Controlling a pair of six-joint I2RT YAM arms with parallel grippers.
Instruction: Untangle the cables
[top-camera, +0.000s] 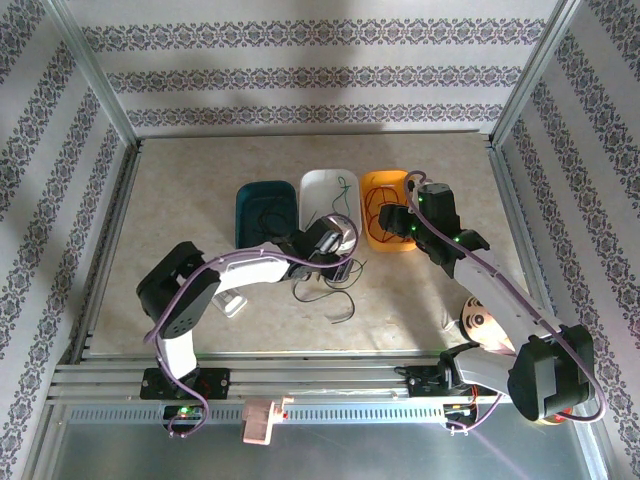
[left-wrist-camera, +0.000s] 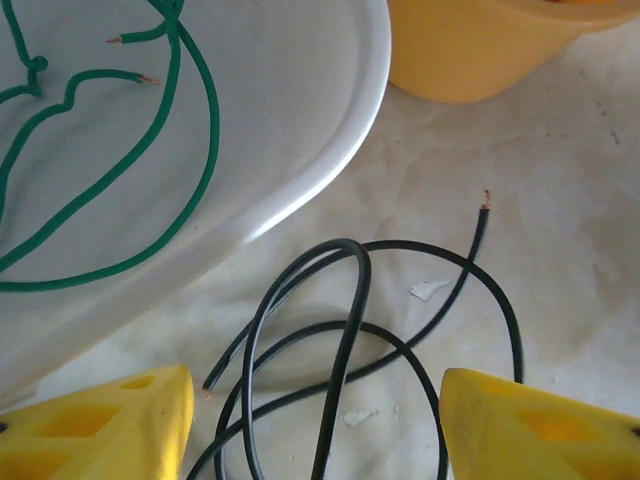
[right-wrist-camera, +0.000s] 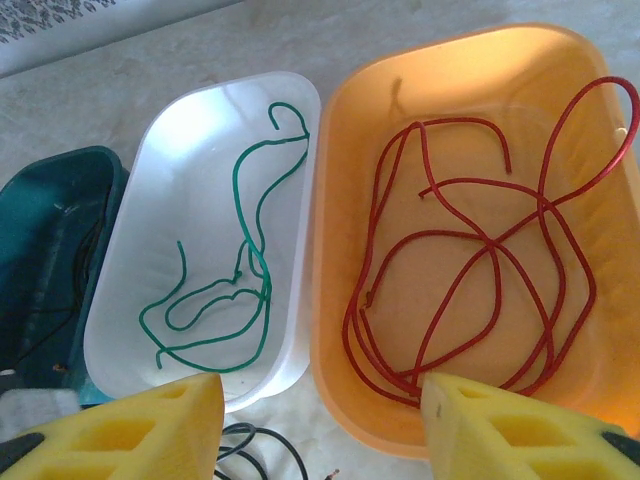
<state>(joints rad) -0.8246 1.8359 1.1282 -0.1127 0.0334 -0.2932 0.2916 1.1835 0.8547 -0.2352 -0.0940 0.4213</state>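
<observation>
The left gripper (left-wrist-camera: 318, 398) sits low at the bottom of its wrist view, with its yellow fingers (left-wrist-camera: 130, 415) spread wide. Black wires (left-wrist-camera: 352, 300) loop on the table (left-wrist-camera: 570, 200) right between them and touch neither finger. A green wire (left-wrist-camera: 195, 140) lies in the white tray (left-wrist-camera: 340, 110) at the upper left. Red wires (right-wrist-camera: 470, 260) lie in the orange tray (right-wrist-camera: 325, 280) at the right of the right wrist view. The right gripper (right-wrist-camera: 322, 415) hangs over those trays, fingers apart, holding nothing.

I think the job now is to grab the black wires. It is best to pinch where the loops cross in the middle, so no strand slips out. Then lift slowly and stay off the white tray's edge. The teal tray (right-wrist-camera: 50, 230) at the left looks like their home.
</observation>
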